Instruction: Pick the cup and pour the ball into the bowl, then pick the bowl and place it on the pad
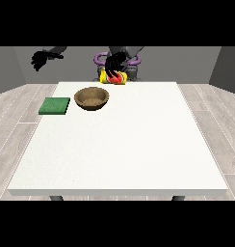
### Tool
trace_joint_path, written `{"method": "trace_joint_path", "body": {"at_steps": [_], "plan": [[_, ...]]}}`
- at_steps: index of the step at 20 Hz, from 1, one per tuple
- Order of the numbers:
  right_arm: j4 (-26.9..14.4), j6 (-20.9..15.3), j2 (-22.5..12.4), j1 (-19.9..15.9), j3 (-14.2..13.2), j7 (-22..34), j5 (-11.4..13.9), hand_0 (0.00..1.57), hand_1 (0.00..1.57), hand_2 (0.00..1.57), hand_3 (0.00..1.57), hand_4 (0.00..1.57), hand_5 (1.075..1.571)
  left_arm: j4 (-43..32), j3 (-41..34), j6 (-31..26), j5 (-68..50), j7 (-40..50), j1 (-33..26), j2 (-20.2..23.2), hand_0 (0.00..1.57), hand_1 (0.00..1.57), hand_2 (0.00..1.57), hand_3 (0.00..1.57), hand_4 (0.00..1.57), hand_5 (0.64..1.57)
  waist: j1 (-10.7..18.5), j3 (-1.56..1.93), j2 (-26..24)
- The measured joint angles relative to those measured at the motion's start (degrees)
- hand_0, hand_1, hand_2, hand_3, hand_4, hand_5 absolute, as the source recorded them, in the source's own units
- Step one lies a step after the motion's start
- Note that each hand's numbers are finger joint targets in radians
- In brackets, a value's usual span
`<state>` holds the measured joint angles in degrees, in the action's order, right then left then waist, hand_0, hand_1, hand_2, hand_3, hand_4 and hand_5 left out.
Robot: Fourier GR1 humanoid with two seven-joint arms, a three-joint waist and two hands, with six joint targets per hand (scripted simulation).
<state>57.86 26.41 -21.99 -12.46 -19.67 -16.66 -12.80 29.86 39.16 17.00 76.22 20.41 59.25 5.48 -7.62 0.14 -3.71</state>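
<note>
A yellow cup with red marks is tipped on its side over the table's far edge. The hand at the view's right comes down on it from above, with its fingers curled round the cup. I cannot see the ball. The brown bowl stands upright on the table, in front of the cup and a little to its left. A flat green pad lies left of the bowl near the table's left edge. The hand at the view's left hangs in the air beyond the table's far left corner, fingers relaxed, holding nothing.
The white table stretches wide towards the camera. Purple and grey parts of the robot's body show behind the cup. Grey floor planks surround the table.
</note>
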Motion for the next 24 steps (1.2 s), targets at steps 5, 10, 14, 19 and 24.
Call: {"method": "trace_joint_path", "body": {"at_steps": [5,10,14,19,24], "plan": [[-0.93,0.12,0.02,0.15,0.17,-0.67,0.45,0.00,0.00,0.00,0.00,0.00,1.571,-2.15,7.41,-6.03,8.60,0.88,1.24,-1.54,1.46,1.46,1.57,1.57,1.51,1.178,0.49,-0.04,-0.66],[-1.38,0.99,-1.15,-0.09,-0.48,-0.02,-0.28,0.00,0.00,0.00,0.00,0.00,1.571,-2.29,10.09,-10.14,13.92,0.57,1.68,-2.87,1.45,1.45,1.57,1.57,1.53,1.134,0.68,-0.10,-0.39],[-1.85,1.32,-1.56,0.74,-0.85,1.63,-0.96,0.00,0.00,0.00,0.00,0.00,1.569,-0.38,8.94,-10.86,15.42,-0.69,0.77,-2.68,1.48,1.48,1.57,1.57,1.50,1.222,1.69,-0.15,-1.24],[-1.77,1.22,-1.29,3.33,-1.37,1.96,-1.39,0.00,0.00,0.00,0.00,0.00,1.567,4.82,-6.20,-2.37,1.48,2.09,-2.92,-1.16,1.24,1.24,1.54,1.43,1.51,1.196,4.07,-0.54,-2.03],[-0.88,-0.86,0.28,3.70,-1.62,2.46,-1.67,0.00,0.00,0.00,0.00,0.35,1.568,11.44,-20.21,7.10,-14.98,0.41,-9.57,-2.94,0.00,0.00,0.00,0.00,0.63,1.569,6.99,-1.04,-0.59]]}}
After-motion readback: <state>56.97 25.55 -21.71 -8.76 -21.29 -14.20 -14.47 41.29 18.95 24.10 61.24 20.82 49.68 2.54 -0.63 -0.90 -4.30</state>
